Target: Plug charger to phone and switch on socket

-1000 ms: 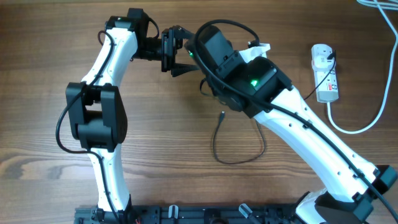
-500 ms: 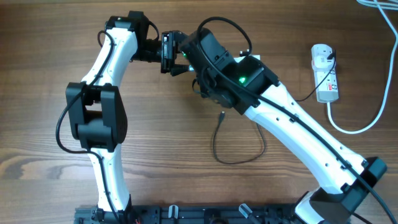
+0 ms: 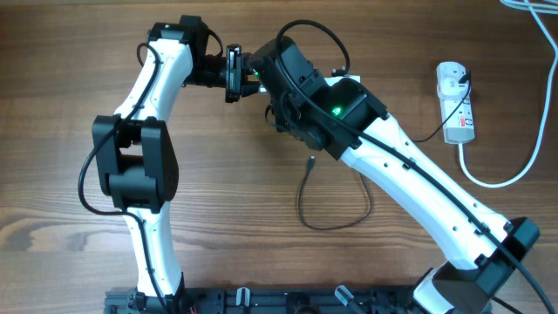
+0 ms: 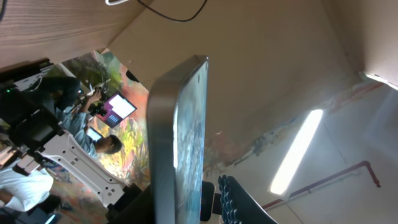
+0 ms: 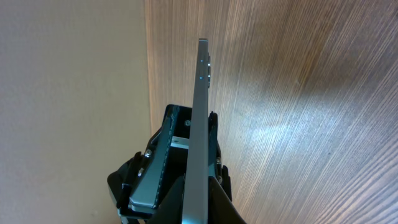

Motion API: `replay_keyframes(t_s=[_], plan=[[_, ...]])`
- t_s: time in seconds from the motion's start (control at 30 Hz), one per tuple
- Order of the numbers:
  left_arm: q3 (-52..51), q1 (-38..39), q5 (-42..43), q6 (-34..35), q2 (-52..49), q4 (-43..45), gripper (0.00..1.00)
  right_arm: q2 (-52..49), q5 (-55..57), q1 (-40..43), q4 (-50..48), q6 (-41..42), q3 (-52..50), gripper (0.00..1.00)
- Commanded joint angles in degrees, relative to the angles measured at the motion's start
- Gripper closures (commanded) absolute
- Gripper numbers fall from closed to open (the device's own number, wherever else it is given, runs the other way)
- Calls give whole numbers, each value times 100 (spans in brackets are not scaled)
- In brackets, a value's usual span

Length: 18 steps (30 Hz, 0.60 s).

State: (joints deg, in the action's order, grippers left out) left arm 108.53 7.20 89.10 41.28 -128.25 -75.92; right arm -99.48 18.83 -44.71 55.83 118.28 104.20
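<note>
Both pincers meet nose to nose over the far middle of the table, with the phone between them. The right pincer is clamped on it: its own camera shows the phone standing edge-on out of its two dark fingers, a thin grey slab against the wood. The left pincer has a finger on each side of the same phone. From its camera the slab rises on edge with the glass face turned right, and a ribbed pad sits just beside that face. That pad stands just clear of the glass, so the left one is closing but not yet gripping.

Seen from above, the white and black right arm stretches from the near right corner up to the meeting point and hides almost all of the phone. The left arm bends up the left side and reaches in from the left. A white cord loops along the right edge of the table, running from the socket. The socket lies lengthwise by that edge, well apart from both pincers, with a black plug in its outlet. The charger lies in a loose black loop on the wood on the near side of the pincers, partly under the right arm. Its plug tip points up toward them, apart from the phone and touching neither pincer.
</note>
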Motion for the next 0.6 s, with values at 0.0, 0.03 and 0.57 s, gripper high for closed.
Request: replay_keyframes(t_s=[0.0,0.03,0.57], plan=[[-11,-20,127,-4,195,-7,70,-20,-11,-22,-52,37,-9,91],[-9,-20,127,-4,195,-7,71,-20,-11,-22,-55,37,-9,91],[-11,-20,127,-4,195,-4,91,-17,46,-22,-273,-728,-7,42]])
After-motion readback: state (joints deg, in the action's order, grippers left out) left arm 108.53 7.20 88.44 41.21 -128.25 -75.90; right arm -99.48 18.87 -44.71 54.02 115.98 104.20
